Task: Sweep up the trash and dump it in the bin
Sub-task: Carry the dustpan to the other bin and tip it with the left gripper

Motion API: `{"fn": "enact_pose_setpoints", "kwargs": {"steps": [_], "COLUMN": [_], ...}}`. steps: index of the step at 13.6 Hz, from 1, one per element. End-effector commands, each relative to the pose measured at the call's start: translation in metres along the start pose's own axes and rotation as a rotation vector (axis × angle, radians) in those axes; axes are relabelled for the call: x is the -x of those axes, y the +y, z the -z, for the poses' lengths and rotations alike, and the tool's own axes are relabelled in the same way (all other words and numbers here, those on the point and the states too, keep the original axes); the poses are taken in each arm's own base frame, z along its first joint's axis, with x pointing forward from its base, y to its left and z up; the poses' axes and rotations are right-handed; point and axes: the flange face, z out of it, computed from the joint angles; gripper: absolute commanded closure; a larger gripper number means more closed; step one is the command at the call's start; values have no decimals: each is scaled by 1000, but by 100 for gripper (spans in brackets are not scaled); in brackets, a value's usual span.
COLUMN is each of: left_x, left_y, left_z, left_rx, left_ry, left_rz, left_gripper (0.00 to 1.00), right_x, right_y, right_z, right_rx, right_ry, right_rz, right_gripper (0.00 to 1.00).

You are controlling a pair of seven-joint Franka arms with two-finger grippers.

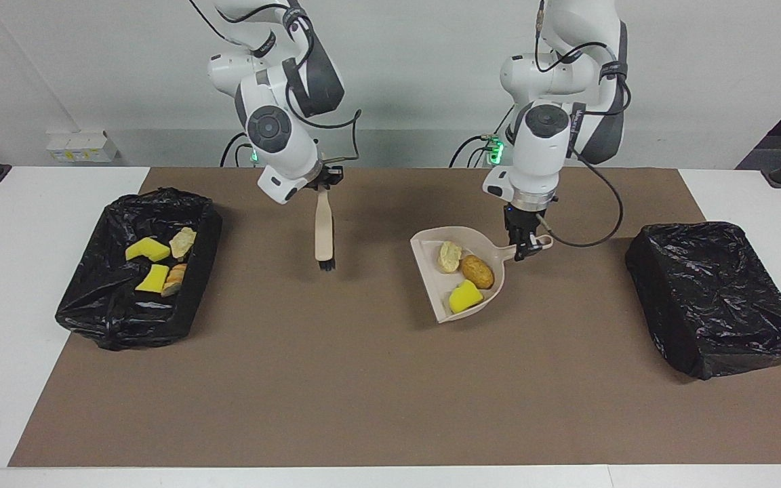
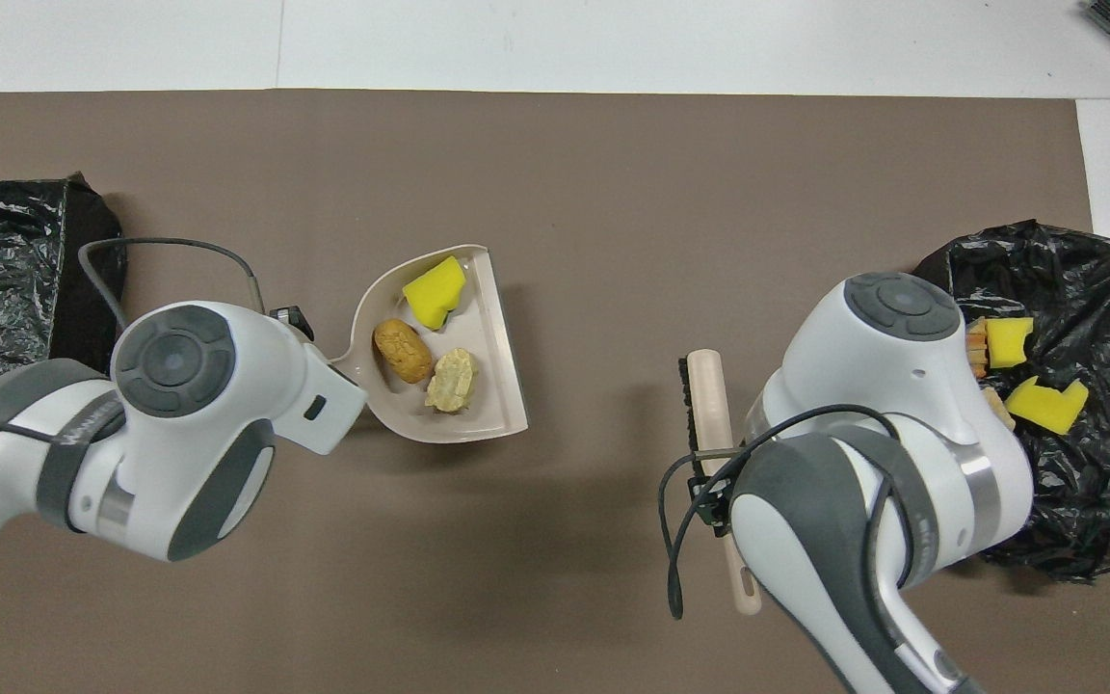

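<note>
Currently left gripper (image 1: 525,249) clamps the dustpan (image 1: 431,242) handle; trash (image 1: 476,271) just beside it: yellow sponge, brown roll, beige lump. Right gripper (image 1: 323,184) grips brush (image 1: 323,234).

1. Left hand (image 1: 523,249) clamps dustpan (image 1: 431,245) handle; pan carries three trash (image 1: 476,270) pieces over desk (image 1: 11,271) middle.
2. Right hand (image 1: 323,184) grips brush (image 1: 323,230), bristles down.
3. Four scraps in bin (image 1: 92,318) at right arm's end.

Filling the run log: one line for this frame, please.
left gripper: shut on dustpan handle, raised, three trash scraps inside | right gripper: shut on brush, hanging bristles-down | bin: four scraps
</note>
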Motion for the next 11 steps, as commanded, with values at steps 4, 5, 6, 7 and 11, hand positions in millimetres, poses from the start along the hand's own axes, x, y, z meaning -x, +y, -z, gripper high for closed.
{"fn": "enact_pose_setpoints", "kwargs": {"steps": [4, 5, 6, 7, 11], "left_x": [135, 167, 197, 221, 322], "left_y": [-42, -55, -64, -73, -105], "left_z": [30, 39, 46, 51, 77], "left_rx": [-5, -26, -43, -57, -120], "left_ry": [16, 17, 17, 17, 13], "left_rz": [-35, -26, -2, 35, 125], "left_gripper": [100, 100, 100, 100, 100], "right_x": [9, 18, 25, 32, 63], "right_y": [-73, -91, -102, -115, -151], "right_z": [-18, -23, -29, -38, -82], "right_rx": [-66, -57, -49, -35, 15], "right_ry": [69, 66, 66, 62, 38], "right_rz": [-84, -68, -75, -74, -58], "right_gripper": [100, 100, 100, 100, 100]}}
